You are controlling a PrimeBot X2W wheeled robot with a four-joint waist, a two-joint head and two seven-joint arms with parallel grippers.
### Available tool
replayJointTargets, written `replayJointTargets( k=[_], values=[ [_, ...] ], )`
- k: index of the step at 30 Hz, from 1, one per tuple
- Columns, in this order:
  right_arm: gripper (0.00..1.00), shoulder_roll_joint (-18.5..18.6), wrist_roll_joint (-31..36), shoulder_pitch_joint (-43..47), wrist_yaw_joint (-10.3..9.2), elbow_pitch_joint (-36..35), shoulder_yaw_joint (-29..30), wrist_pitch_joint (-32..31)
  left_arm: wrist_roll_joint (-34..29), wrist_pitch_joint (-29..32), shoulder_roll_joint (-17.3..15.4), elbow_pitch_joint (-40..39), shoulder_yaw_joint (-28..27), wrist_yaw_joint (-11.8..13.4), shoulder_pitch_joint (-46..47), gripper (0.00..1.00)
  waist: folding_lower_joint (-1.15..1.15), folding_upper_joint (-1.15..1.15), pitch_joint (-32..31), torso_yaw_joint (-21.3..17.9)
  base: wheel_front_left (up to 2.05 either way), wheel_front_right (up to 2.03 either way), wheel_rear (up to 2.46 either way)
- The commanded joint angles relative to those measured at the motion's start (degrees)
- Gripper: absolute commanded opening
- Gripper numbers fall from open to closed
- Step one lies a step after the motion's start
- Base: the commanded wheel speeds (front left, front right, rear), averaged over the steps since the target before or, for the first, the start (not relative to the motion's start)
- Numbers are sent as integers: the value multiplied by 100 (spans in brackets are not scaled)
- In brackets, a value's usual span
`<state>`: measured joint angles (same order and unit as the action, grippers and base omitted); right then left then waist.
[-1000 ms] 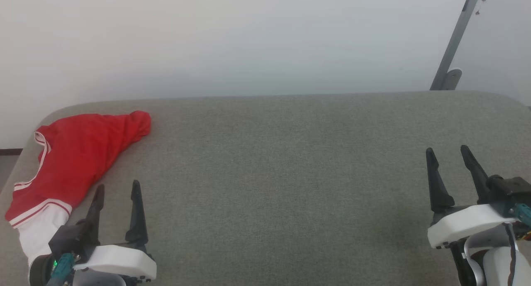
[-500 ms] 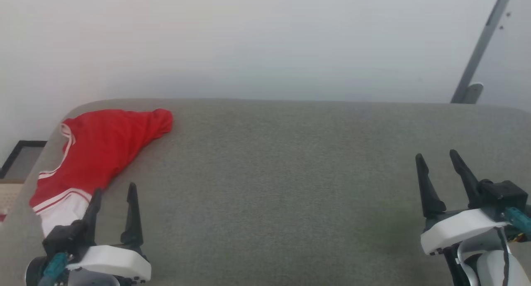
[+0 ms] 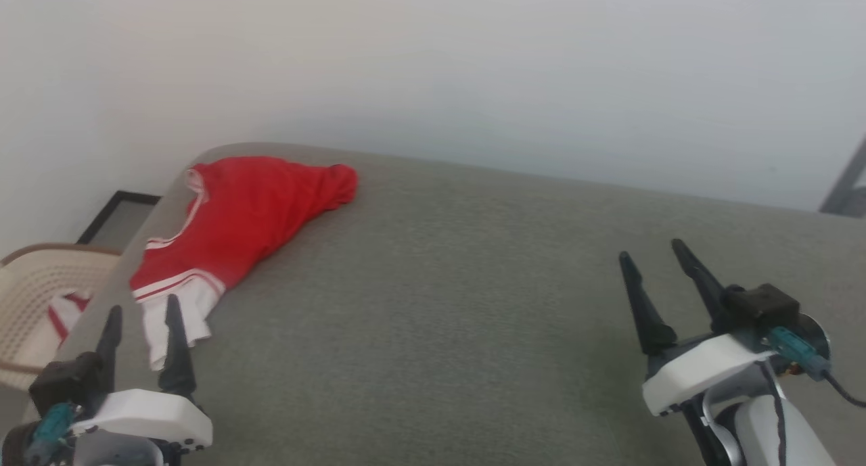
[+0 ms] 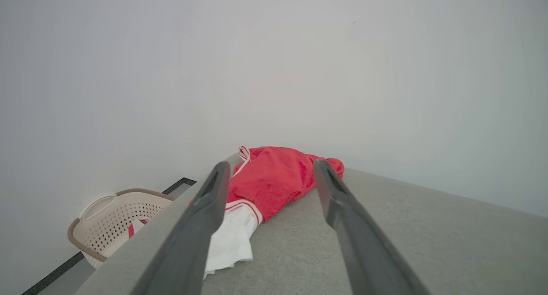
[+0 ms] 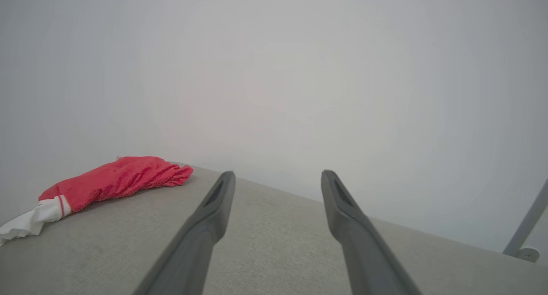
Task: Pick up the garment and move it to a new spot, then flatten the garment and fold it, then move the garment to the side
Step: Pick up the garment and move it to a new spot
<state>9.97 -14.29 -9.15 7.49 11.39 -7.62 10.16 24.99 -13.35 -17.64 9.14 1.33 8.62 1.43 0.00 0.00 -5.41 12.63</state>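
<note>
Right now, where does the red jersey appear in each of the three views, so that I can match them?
Head view: red jersey at upper left, on the far left corner of the grey table.
Left wrist view: red jersey at centre, framed by the open left claw.
Right wrist view: red jersey at middle left.
Shared landmark: its white sleeve end, by the table's left edge.

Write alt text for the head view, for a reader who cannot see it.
A crumpled red jersey with a white sleeve end lies at the far left corner of a grey padded table. The left gripper hangs open close to that sleeve; the right gripper is open far to the right. A pale basket stands beyond the table's left edge.
</note>
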Motion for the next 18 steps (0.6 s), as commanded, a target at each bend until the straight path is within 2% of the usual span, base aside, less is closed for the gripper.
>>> replayJointTargets(
  k=[1,11,18],
  values=[
    [100,5,-29,-77,-1,18,-53,63,28,21,-44,-29,-36,32,11,100,0,0,-30,203,0,0,0],
    [100,-7,-136,-309,-1,264,-499,147,75,164,-102,-172,-161,241,-42,100,0,0,-71,891,0,0,0],
    [100,8,-189,-390,-2,372,-628,209,133,266,-141,-253,-145,262,-41,100,0,0,-73,1237,0,0,0]
  ],
)
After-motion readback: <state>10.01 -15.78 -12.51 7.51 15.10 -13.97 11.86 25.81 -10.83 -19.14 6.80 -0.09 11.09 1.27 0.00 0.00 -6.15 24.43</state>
